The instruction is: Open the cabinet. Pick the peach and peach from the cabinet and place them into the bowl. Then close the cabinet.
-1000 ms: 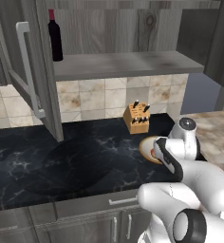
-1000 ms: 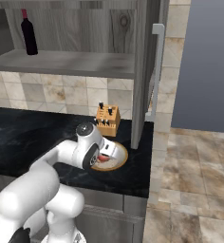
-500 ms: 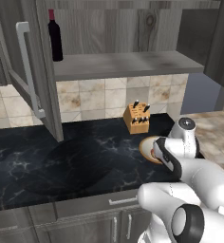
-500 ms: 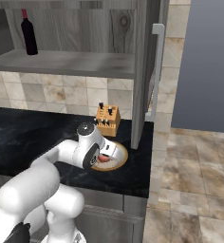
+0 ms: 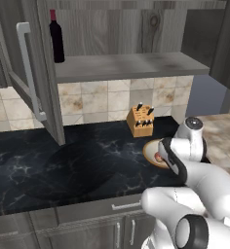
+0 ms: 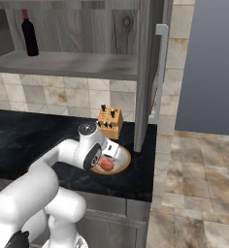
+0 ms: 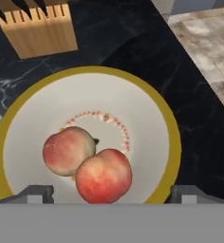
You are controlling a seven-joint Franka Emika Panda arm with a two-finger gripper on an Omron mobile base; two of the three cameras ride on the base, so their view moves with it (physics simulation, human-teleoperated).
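The cabinet (image 5: 136, 34) is matt grey-brown wood with plain grain and a dark knot, and its bar handle (image 5: 29, 73) looks like smooth pale metal. The counter (image 5: 63, 165) is glossy black stone veined with white. The bowl (image 7: 168, 137) has a tan rim and a smooth cream inside. Both peaches (image 7: 103, 176) (image 7: 68, 149) have soft, matt, blushed skin. The knife block (image 7: 38, 31) is light wood. The bottle (image 5: 56, 38) is dark and glossy. The wall tiles (image 5: 97, 99) look like mottled beige stone.

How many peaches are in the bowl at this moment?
2. The paler peach lies left of centre in the bowl; the redder peach touches it, nearer the open gripper. None seems hidden.
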